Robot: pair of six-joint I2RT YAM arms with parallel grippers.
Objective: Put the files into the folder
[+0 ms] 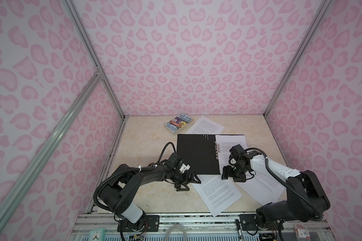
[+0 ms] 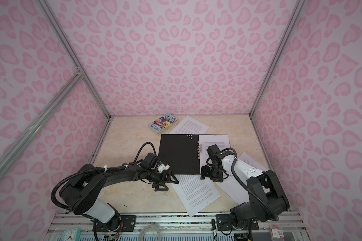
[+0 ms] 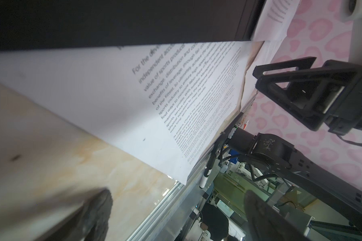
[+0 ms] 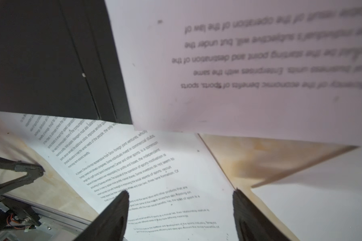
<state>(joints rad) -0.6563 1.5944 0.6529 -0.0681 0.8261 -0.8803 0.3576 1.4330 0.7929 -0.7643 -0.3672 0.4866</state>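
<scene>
Because the loose white printed paper sheets are thin, light and limp, they likely give no raised edge to pinch while they lie flat on the smooth beige marble-patterned bench (image 1: 146, 146). They would also sag and flutter if lifted by one corner. The thin open folder (image 1: 196, 154), black inside with a metal spine clip (image 1: 217, 149), lies flat at the centre of both top views. Its right half is already covered by white printed pages (image 1: 228, 139). One sheet (image 1: 215, 194) lies askew at lower centre. Its upper end seems tucked under the folder's lower edge, and its lowest corner reaches the bench's front edge. Another sheet (image 1: 265, 187) lies at lower right beneath the right arm, and a third (image 1: 205, 127) sits above the folder beside a colourful paperback book (image 1: 179, 124). The left fingers (image 3: 92, 212) stand wide and empty, low at the left border of the lower-centre sheet. The right fingers (image 4: 115, 215) are also spread with nothing between them, above that sheet's upper right part. The best hold is probably that sheet's corner at the front edge, or a border curled up against one finger. A gentle grip near the middle of a long side should keep the paper from creasing or slipping.
</scene>
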